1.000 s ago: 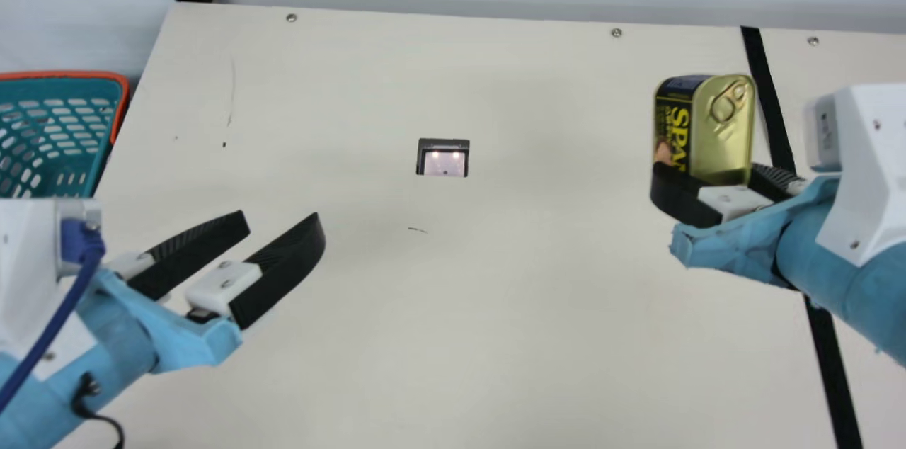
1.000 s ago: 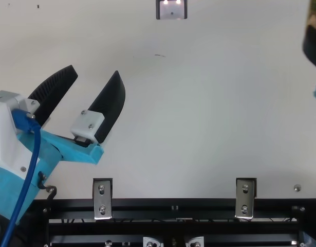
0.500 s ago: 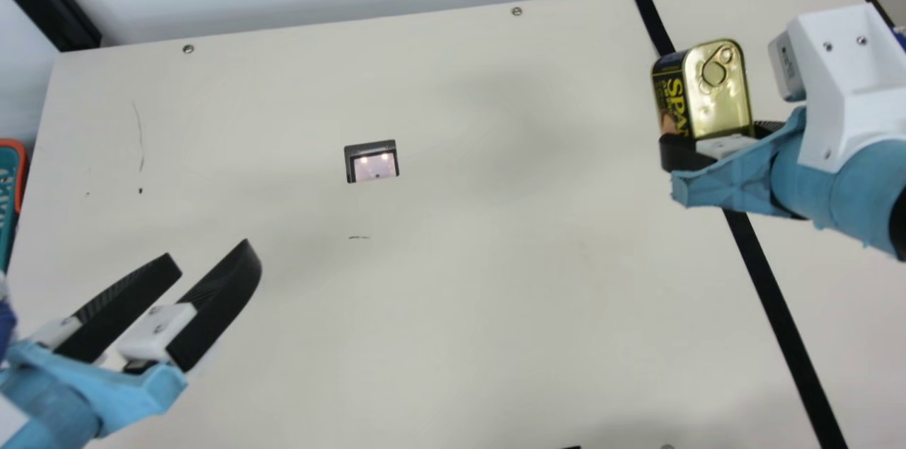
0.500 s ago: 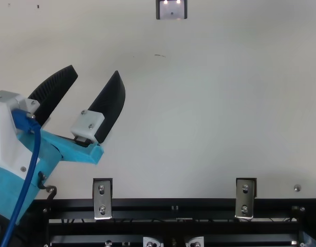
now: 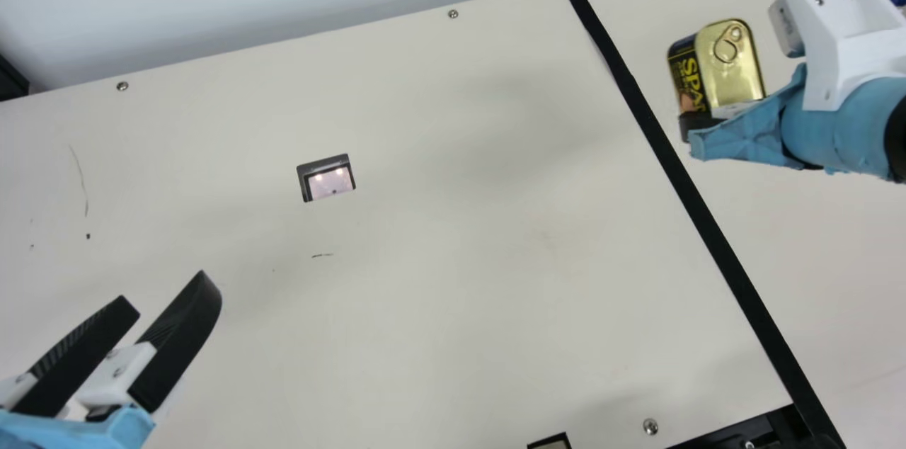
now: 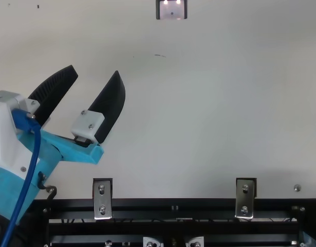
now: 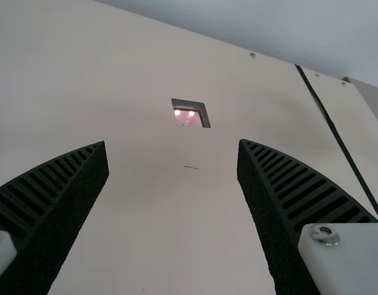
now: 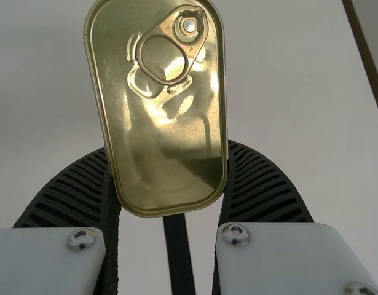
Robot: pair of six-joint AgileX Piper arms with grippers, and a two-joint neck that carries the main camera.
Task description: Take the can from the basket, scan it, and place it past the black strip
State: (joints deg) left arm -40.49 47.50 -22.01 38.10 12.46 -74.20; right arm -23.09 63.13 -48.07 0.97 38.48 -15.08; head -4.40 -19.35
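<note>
In the top view the left gripper is released, its two black fingers spread, and a lit scanner window sits at the upper edge. In the main view the right gripper grasps the can, seen to the right of the black strip. The left wrist view has that open pair well apart. In the right wrist view ribbed fingers press the can's sides, its ring pull showing
</note>
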